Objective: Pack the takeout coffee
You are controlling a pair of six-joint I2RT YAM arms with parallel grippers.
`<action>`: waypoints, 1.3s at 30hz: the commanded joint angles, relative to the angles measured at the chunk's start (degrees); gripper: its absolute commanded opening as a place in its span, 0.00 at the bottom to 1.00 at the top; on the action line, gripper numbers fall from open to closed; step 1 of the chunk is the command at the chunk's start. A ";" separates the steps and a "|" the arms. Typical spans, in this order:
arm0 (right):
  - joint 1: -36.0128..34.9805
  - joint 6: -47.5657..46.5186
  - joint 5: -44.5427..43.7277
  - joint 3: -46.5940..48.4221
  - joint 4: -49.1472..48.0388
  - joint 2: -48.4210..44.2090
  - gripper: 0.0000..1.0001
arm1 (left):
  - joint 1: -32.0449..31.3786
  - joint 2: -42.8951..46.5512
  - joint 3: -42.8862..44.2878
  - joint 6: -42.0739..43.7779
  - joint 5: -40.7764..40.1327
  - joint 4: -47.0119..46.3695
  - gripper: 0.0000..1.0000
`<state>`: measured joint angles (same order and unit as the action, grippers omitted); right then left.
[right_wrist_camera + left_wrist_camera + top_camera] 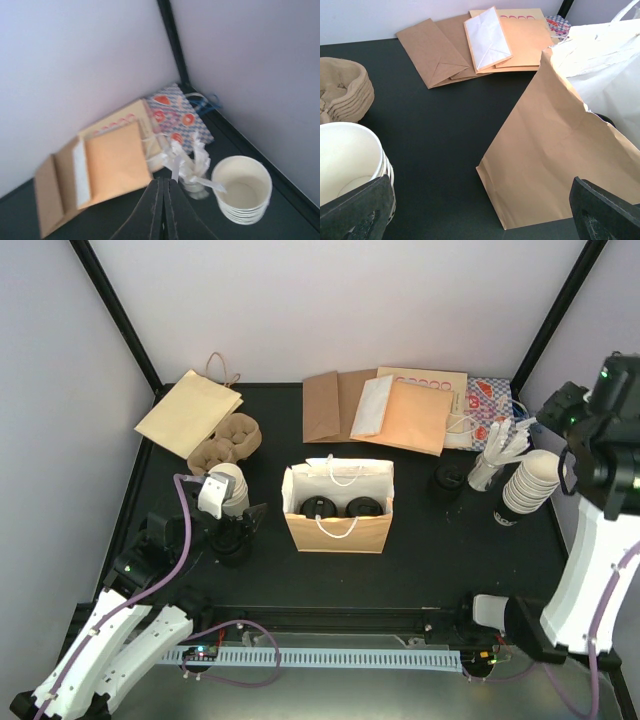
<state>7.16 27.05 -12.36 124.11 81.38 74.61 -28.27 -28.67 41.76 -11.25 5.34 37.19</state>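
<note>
The left gripper (480, 222) sits low over the table (435, 130), its jaws spread wide with nothing between them. A stack of lidless cups (345, 165) sits just beside its left finger, and the near corner of the brown paper bag (555, 165) stands ahead to its right. Between the two, bare table runs forward to the flat bags (470, 45) at the back wall. The pulp carrier (340, 90) lies ahead on its left. The takeout coffee (340, 507), two black-lidded cups, stands side by side inside the open bag, to the right of this gripper. The left arm reaches forward, folded low at the elbow. The right gripper (164, 200) is raised high above the table's far right corner, its fingers pressed together and holding nothing, and it tilts down toward the corner. Below it are another cup stack (242, 187) to the right, white utensils (187, 165) just ahead, and a patterned bag (177, 117) beyond, hemmed in by two walls and the black frame post (172, 40).
</note>
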 commanded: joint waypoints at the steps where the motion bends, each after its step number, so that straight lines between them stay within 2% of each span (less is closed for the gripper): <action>1: 0.31 -2.27 11.46 0.33 -4.70 -5.58 0.03 | -0.15 -0.14 -0.14 -0.61 -0.35 -1.33 0.99; 9: 0.23 -1.25 46.31 -5.66 -18.48 -9.86 0.01 | -0.19 -0.38 -0.11 -0.54 -0.43 -1.39 0.99; 14: 0.20 5.04 58.77 -9.72 -24.46 -10.73 0.01 | -0.19 -0.44 -0.10 -0.62 -0.53 -1.26 0.99; 18: -0.11 7.18 60.91 -14.31 -25.25 -13.27 0.01 | -0.16 -0.45 -0.10 -0.70 -0.60 -1.25 0.99; 27: -2.46 8.68 62.70 -31.95 -23.73 -23.26 0.01 | -0.20 -0.34 -0.14 -0.69 -0.61 -1.25 0.99; 39: -4.22 8.31 62.33 -40.19 -22.89 -27.14 0.02 | -0.20 -0.50 -0.11 -0.70 -0.74 -1.20 0.99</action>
<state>3.70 34.89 49.06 85.56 59.18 47.53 -28.27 -28.67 41.74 -11.25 5.32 37.19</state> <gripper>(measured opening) 0.019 0.987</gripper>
